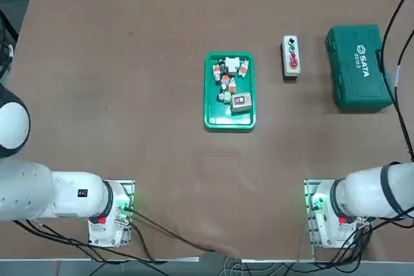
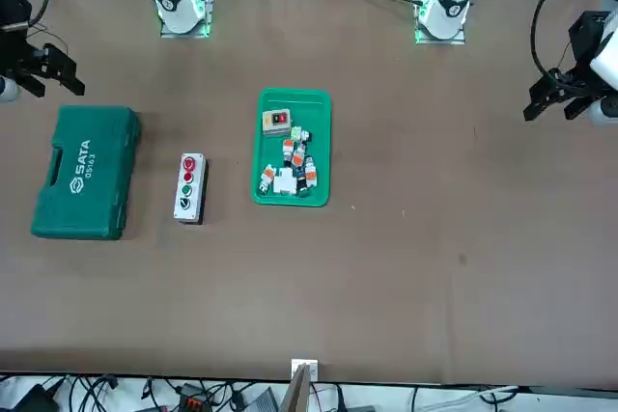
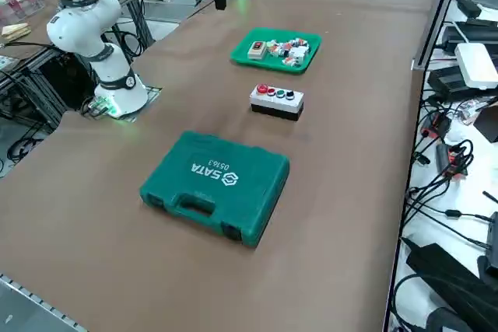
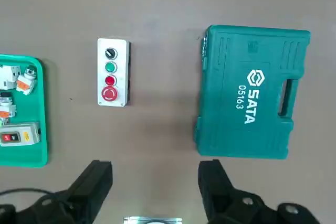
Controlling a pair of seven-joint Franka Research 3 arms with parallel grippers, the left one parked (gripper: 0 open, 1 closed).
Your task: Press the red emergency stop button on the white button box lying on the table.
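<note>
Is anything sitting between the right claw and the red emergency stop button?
Nothing visible. In the wrist view the open right claw hangs above bare table, with the white button box and its red emergency stop button unobstructed ahead. The green case and green tray lie off to either side.

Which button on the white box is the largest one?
The red emergency stop button, at one end of the white button box; the other buttons are smaller.

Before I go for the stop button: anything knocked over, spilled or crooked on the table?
Nothing stands out. The white button box lies flat, red emergency stop button unobstructed; the green case is shut; small parts stay inside the green tray. The right pincer hangs open, apart from everything.
</note>
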